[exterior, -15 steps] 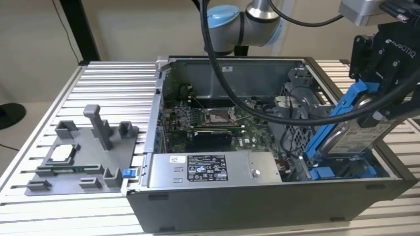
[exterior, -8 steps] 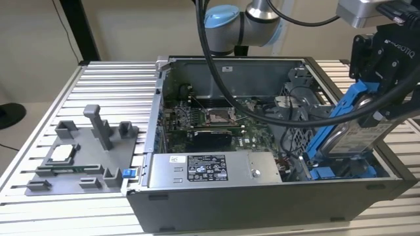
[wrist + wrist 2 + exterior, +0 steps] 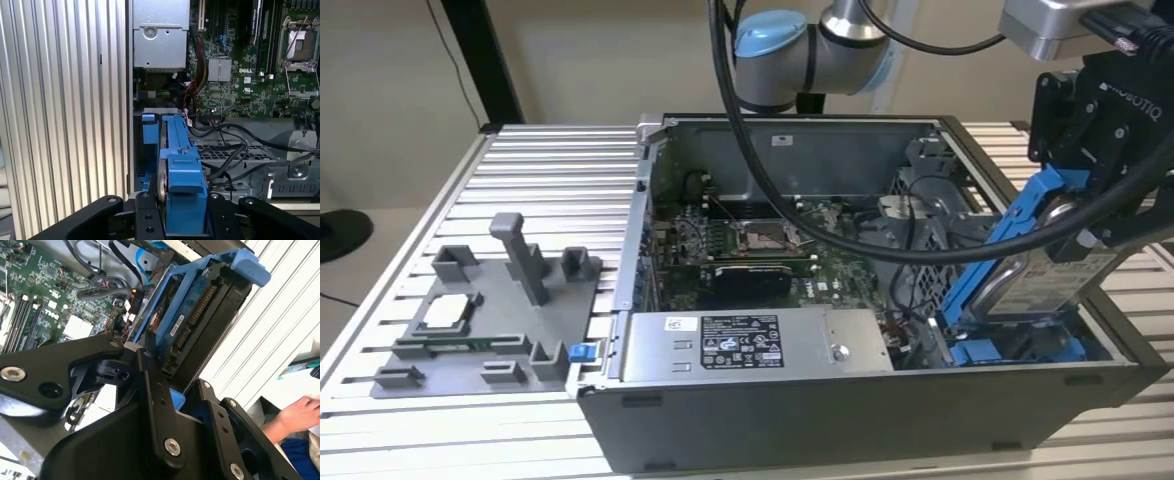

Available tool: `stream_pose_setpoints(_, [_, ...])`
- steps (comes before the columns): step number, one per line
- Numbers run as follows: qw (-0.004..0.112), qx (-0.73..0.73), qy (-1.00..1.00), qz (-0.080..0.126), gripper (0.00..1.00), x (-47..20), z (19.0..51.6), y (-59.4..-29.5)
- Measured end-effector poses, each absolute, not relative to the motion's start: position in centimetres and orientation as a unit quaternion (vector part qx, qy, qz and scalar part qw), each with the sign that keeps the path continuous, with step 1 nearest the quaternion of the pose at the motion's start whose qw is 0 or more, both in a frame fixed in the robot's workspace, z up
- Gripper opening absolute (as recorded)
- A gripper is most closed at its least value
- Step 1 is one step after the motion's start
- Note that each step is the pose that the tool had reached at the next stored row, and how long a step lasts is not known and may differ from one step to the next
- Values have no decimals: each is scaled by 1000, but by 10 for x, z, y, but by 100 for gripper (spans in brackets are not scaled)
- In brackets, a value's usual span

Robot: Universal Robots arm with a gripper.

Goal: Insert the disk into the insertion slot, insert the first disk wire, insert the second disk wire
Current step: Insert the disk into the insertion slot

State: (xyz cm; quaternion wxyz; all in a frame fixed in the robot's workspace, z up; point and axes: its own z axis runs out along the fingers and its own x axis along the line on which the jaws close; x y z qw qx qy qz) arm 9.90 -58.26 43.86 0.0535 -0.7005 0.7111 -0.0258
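The gripper (image 3: 1105,215) has its fingers (image 3: 146,220) clamped on either side of the disk (image 3: 1047,285), gripping it by its bright blue frame. The disk stands steeply tilted at the front corner of the computer case (image 3: 854,420) on the exterior view's right. Its lower end reaches down into the insertion slot (image 3: 1021,348) among the blue latch tabs, and its upper end leans out above the case wall; how deep it sits cannot be told. In the second wrist view a person's hand (image 3: 296,415) lies beyond the edge of the slatted table (image 3: 547,160)

- It was a robotics lab bench: a ribbed aluminium table (image 3: 547,170) carried an open grey metal computer case (image 3: 854,425).
- A grey plastic parts fixture (image 3: 480,340) stood beside it; a silver, blue-capped robot arm (image 3: 787,45) hung above.
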Motion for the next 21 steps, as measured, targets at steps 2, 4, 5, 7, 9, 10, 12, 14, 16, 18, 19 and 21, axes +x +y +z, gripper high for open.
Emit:
stream_pose_setpoints(2, [54, -701, 711, -26, 0, 99, 439, -583])
stream_pose_setpoints(4, [54, -701, 711, -26, 0, 99, 439, -583])
stream_pose_setpoints(5, [54, -701, 711, -26, 0, 99, 438, -583])
stream_pose_setpoints(7, [54, -700, 711, -26, 0, 99, 438, -583])
stream_pose_setpoints(9, [55, -700, 711, -27, 0, 99, 436, -583])
stream_pose_setpoints(10, [56, -700, 711, -28, 0, 99, 435, -583])
stream_pose_setpoints(12, [59, -700, 711, -30, 0, 99, 434, -583])
stream_pose_setpoints(14, [59, -700, 711, -30, 0, 99, 432, -583])
stream_pose_setpoints(16, [59, -700, 711, -30, 0, 99, 431, -583])
stream_pose_setpoints(18, [59, -700, 711, -30, 0, 99, 429, -583])
stream_pose_setpoints(19, [59, -700, 711, -30, 0, 99, 428, -583])
stream_pose_setpoints(21, [59, -699, 712, -30, 0, 99, 426, -583])
